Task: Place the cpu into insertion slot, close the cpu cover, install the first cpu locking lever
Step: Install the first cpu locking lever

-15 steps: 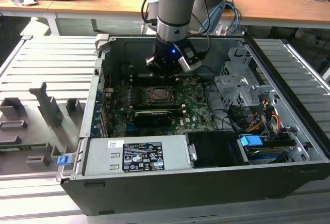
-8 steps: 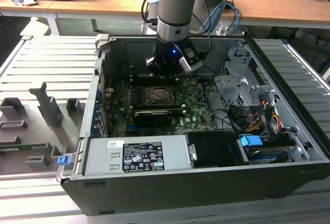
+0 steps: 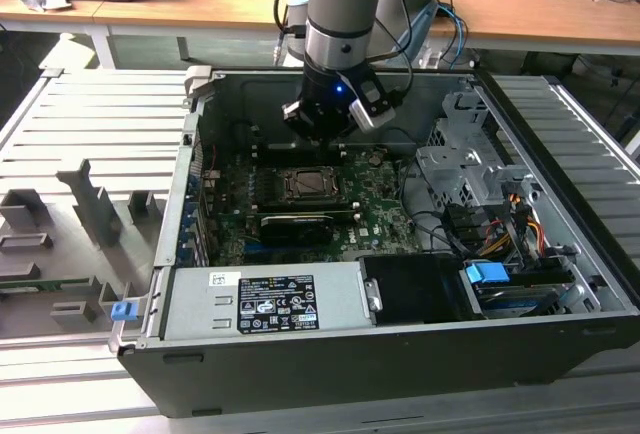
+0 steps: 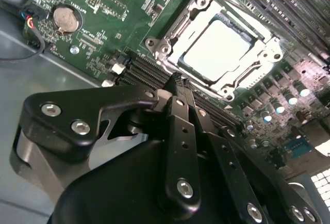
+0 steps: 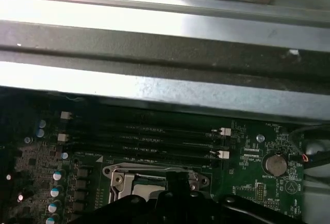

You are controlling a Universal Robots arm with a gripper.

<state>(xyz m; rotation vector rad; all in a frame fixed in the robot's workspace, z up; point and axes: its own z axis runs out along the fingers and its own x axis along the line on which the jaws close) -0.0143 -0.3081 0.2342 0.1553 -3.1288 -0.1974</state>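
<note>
The cpu (image 4: 219, 46) lies flat in its socket on the motherboard (image 4: 103, 7), a pale square with a smooth, dull metal top. The cpu cover (image 4: 172, 30), a grey metal frame with a large square window, sits down around the chip, its bright edges and corner screws ringing the chip on all sides. In the second wrist view the gripper (image 4: 178, 82) hangs above the board just beside the socket; its matte black fingers (image 4: 180, 131), studded with silver rivets, meet at the tip with no gap and nothing between them. In the exterior view the gripper (image 3: 325, 134) hovers over the socket area inside an open desktop computer case (image 3: 400, 354), whose grey steel walls frame the green board. Long black memory slots (image 5: 144, 131) run beside the socket, and a round coin battery (image 5: 276, 164) sits near the board's edge. The case rests on a ribbed grey metal table (image 3: 90, 124), with wooden desks (image 3: 200, 4) behind it
</note>
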